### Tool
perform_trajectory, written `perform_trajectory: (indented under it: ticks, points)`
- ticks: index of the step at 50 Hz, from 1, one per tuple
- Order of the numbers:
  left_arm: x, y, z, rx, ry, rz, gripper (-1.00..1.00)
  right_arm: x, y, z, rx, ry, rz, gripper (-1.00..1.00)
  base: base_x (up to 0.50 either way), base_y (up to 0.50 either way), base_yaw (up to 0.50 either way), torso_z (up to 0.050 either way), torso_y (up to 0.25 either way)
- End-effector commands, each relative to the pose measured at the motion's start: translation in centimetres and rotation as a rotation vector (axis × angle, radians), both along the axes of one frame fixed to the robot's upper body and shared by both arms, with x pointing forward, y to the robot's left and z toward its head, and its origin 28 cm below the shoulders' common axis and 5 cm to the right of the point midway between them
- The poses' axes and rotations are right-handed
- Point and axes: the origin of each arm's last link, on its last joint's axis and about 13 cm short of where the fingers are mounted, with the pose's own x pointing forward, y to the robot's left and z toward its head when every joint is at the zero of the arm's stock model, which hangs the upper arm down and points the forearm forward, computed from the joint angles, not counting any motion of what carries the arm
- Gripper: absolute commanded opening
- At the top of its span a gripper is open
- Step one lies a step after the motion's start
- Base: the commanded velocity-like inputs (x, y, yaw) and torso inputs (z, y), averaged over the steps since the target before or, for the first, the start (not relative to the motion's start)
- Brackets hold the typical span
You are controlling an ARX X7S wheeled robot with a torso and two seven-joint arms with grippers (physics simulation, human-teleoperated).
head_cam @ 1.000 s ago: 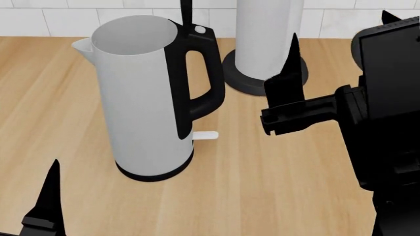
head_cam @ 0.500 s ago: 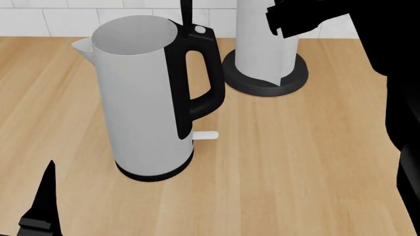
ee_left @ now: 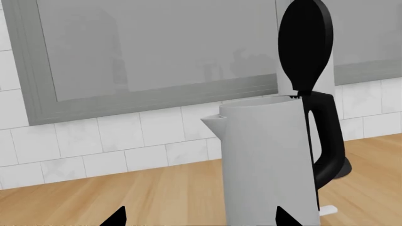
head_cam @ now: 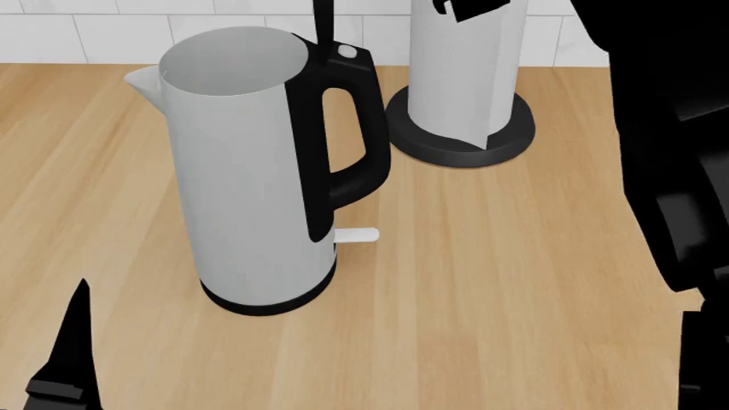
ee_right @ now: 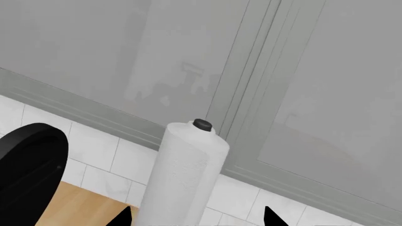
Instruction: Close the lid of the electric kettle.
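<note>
- The electric kettle (head_cam: 245, 171) stands upright on the wooden desk (head_cam: 490, 256): tall white cylinder, black loop handle, black base ring.
- The lid (ee_left: 305, 44), a black disc, stands raised upright at the hinge.

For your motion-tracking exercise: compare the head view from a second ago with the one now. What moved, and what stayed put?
The right arm rose and swung toward the back wall; its right gripper now shows only at the top edge, in front of the paper roll. It took hold of nothing. The left gripper dipped slightly. The electric kettle, its upright lid and the paper roll did not move.
</note>
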Motion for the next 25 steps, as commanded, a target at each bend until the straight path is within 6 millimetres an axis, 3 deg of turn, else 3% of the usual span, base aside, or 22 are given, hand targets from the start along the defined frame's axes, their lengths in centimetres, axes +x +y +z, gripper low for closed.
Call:
perform_trajectory:
  ticks: [1,25]
  points:
    - [-0.1,0.0,-0.2,-0.005,0.003,-0.003,1.00,2.0,1.1,-0.5,-0.006,0.040,0.014,1.00,0.00,0.00,0.00,0.000,0.000]
    - [-0.2,0.4,-0.7,-0.018,0.007,0.009,1.00,3.9,3.8,-1.3,-0.029,0.095,0.064,1.00,0.00,0.00,0.00,0.000,0.000]
